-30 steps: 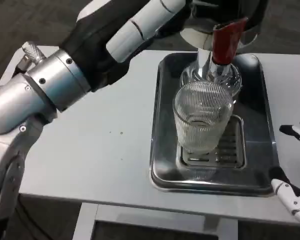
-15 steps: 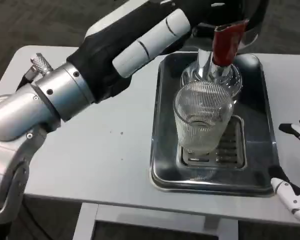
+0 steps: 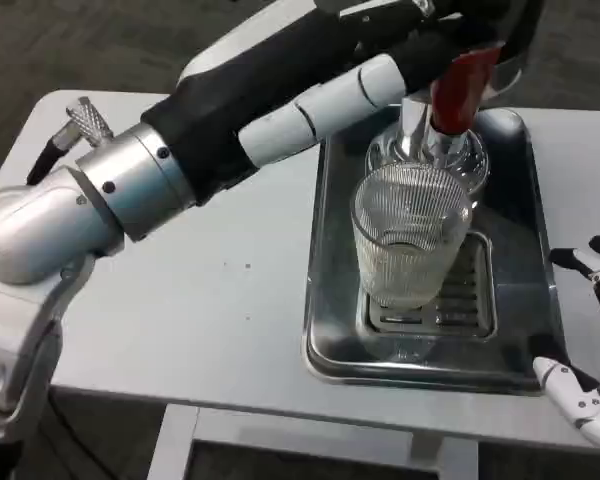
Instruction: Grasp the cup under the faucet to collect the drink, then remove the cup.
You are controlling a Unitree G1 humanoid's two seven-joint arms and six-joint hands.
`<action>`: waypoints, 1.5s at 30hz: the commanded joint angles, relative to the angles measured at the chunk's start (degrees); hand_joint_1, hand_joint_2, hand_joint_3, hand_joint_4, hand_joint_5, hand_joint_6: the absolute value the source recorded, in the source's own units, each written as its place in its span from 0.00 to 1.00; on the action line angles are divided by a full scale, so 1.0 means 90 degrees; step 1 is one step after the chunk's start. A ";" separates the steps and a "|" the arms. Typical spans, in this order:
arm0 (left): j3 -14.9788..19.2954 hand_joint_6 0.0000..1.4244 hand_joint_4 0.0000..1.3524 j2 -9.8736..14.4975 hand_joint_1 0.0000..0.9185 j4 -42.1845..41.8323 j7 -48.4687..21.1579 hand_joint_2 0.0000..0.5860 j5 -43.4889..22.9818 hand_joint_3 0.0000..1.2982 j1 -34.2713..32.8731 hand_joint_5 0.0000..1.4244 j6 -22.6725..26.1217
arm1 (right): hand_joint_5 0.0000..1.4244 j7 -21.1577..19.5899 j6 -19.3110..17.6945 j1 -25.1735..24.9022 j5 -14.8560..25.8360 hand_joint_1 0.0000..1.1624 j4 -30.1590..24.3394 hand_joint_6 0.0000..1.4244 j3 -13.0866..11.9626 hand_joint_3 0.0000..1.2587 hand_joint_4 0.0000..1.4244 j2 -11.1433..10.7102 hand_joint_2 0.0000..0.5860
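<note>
A ribbed clear glass cup (image 3: pixel 410 235) stands upright on the slotted grate (image 3: pixel 472 300) of a steel tray (image 3: pixel 330 300), right under the chrome faucet (image 3: pixel 420 135) with its red lever (image 3: pixel 460 85). My left arm reaches across from the left, and my left hand (image 3: pixel 405 15) lies at the top edge by the red lever. Its fingers are mostly cut off there, so their grip is unclear. My right hand (image 3: pixel 590 345) waits at the right edge beside the tray, fingers apart and holding nothing, apart from the cup.
The dispenser's dark body (image 3: pixel 500 25) stands behind the tray. Bare white table (image 3: pixel 200 300) stretches left of the tray. The table's front edge runs just below the tray, and a narrow strip of table lies to its right.
My left arm has swung further right and forward, bringing the hand down to the red lever. The cup has stayed put. My right hand has barely shifted.
</note>
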 commanded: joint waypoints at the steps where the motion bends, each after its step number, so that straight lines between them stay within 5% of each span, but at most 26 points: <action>1: -0.0289 0.16 0.09 0.0095 0.00 0.0122 -0.0298 0.26 0.0284 0.13 0.0109 0.18 -0.0107 | 0.00 -0.0011 0.0059 0.0094 -0.0055 0.36 -0.0100 0.08 0.0029 0.11 0.00 -0.0023 0.80; 45: -0.1057 0.13 0.07 0.0462 0.00 -0.0221 -0.0545 0.25 0.2037 0.12 -0.0130 0.15 -0.1355 | 0.00 -0.0034 0.0380 0.0105 0.0179 0.35 -0.0100 0.08 0.0000 0.11 0.00 -0.0201 0.81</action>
